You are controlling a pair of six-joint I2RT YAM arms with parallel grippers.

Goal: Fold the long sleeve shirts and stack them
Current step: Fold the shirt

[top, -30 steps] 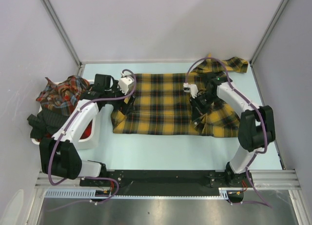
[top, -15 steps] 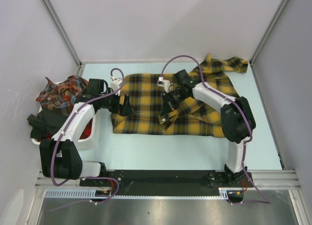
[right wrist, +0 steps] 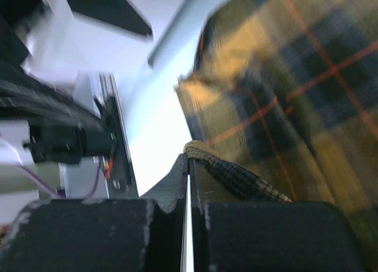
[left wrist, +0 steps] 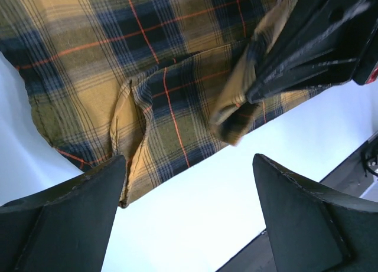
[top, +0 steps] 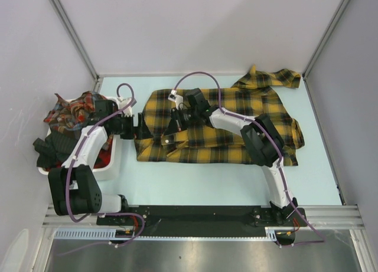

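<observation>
The sleeve, clamped by the right gripper, is now drawn across the mustard shirt and is judged nearly folded. The left gripper is held spread, empty.

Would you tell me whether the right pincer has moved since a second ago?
Yes: right pincer moved left toward the white bin, dragging the yellow shirt's sleeve.

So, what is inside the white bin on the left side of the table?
A crumpled red plaid shirt lies on top, with a dark item beside it. The bin bottom and anything underneath them are covered, so I cannot tell.
</observation>
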